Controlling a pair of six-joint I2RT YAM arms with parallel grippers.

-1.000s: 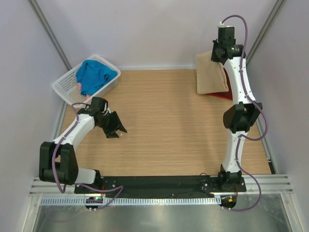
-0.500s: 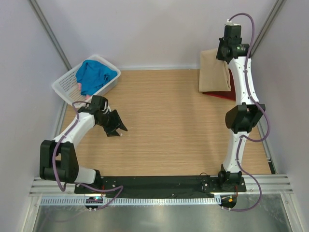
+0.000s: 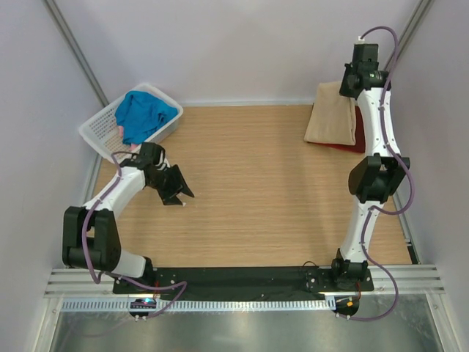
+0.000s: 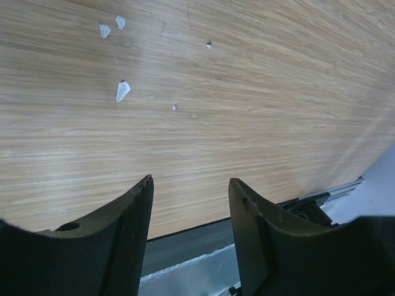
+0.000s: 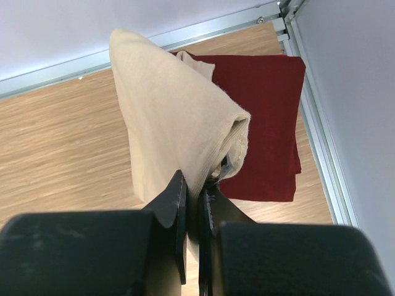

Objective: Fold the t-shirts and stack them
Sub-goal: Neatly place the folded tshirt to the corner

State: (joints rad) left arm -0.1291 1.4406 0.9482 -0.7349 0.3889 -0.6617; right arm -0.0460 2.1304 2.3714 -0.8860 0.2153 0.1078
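My right gripper (image 5: 196,191) is shut on the folded tan t-shirt (image 5: 173,123) and holds it lifted over the dark maroon t-shirt (image 5: 265,123), which lies flat in the far right corner. In the top view the tan t-shirt (image 3: 333,121) hangs below the right gripper (image 3: 357,82) and covers most of the maroon t-shirt (image 3: 357,132). The bright blue t-shirt (image 3: 143,114) lies bunched in the white basket (image 3: 99,136), with a bit of the pink t-shirt (image 3: 120,130) beside it. My left gripper (image 3: 178,192) is open and empty over bare table (image 4: 191,182).
The white lattice basket stands at the far left corner. Small white flecks (image 4: 122,91) lie on the wood near the left gripper. A metal rail (image 5: 321,142) and the wall run along the right edge beside the maroon shirt.
My right gripper has carried the tan t-shirt to the right, further over the maroon t-shirt. The left arm has barely moved.
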